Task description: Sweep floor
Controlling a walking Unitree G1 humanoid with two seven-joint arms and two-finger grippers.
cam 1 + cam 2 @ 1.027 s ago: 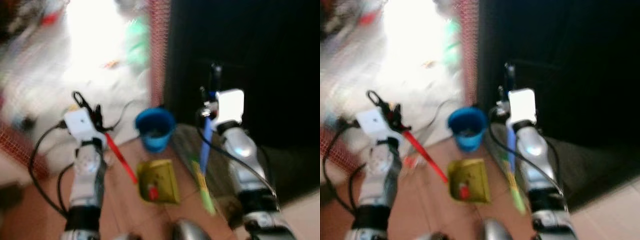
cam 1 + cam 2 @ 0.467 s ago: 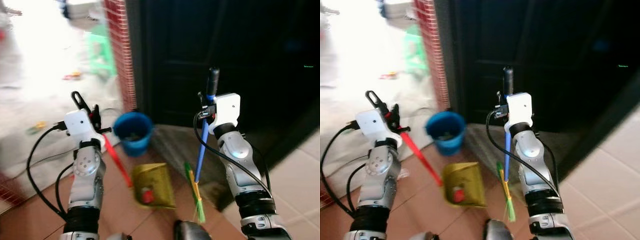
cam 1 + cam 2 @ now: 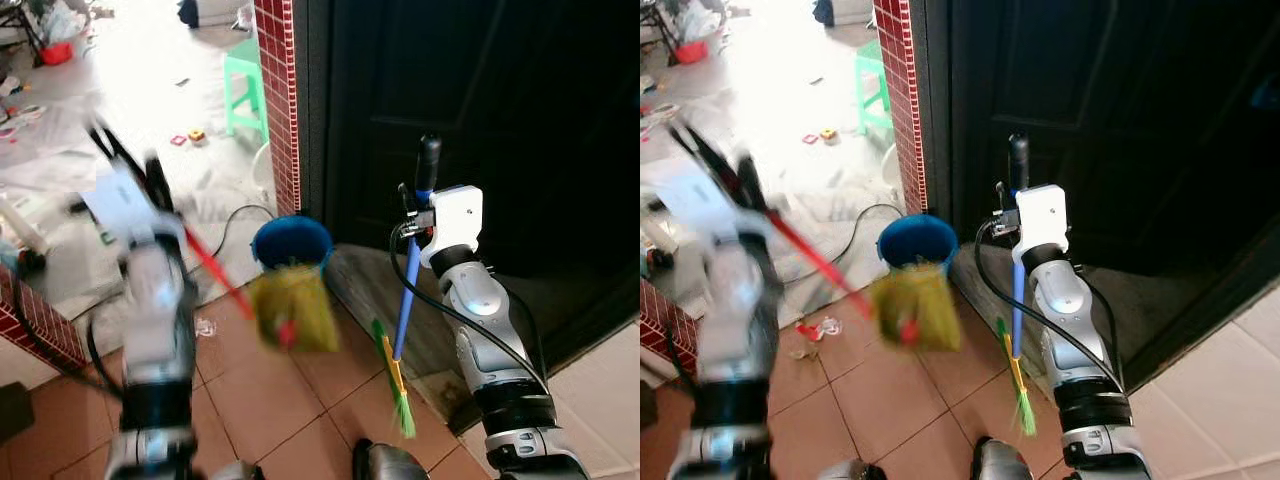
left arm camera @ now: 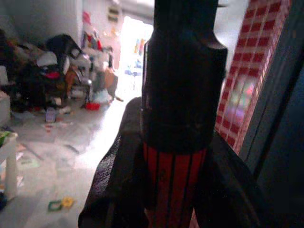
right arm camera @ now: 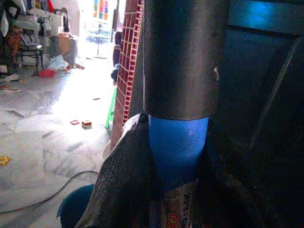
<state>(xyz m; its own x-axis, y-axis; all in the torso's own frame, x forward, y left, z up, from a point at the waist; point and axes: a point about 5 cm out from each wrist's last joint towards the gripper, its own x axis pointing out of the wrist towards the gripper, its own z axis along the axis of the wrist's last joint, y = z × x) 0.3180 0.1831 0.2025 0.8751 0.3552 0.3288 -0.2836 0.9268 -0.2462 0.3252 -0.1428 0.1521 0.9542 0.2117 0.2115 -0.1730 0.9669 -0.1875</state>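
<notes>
My left gripper (image 3: 128,165), blurred by motion, is shut on the red handle (image 3: 213,272) of a yellow-green dustpan (image 3: 291,311). The pan is lifted and tilted against the front rim of a blue bucket (image 3: 290,243). Up close in the left wrist view, the black grip and red handle (image 4: 174,178) sit between the fingers. My right gripper (image 3: 416,200) is shut on the blue handle (image 3: 406,292) of a broom, held nearly upright. Its green and yellow bristles (image 3: 399,398) hang just above the tiles. The right wrist view has the blue handle (image 5: 178,147) clamped between the fingers.
A red brick pillar (image 3: 279,95) and a dark door (image 3: 500,110) stand behind the bucket. A dark mat (image 3: 365,290) lies before the door. A green stool (image 3: 244,88), a black cable (image 3: 225,222) and scattered litter are on the bright floor to the left. A low red brick edge (image 3: 35,325) is near left.
My left arm has swung up and left, lifting the dustpan from the tiles to the bucket's rim. The camera has shifted. My right gripper keeps the broom as before.
</notes>
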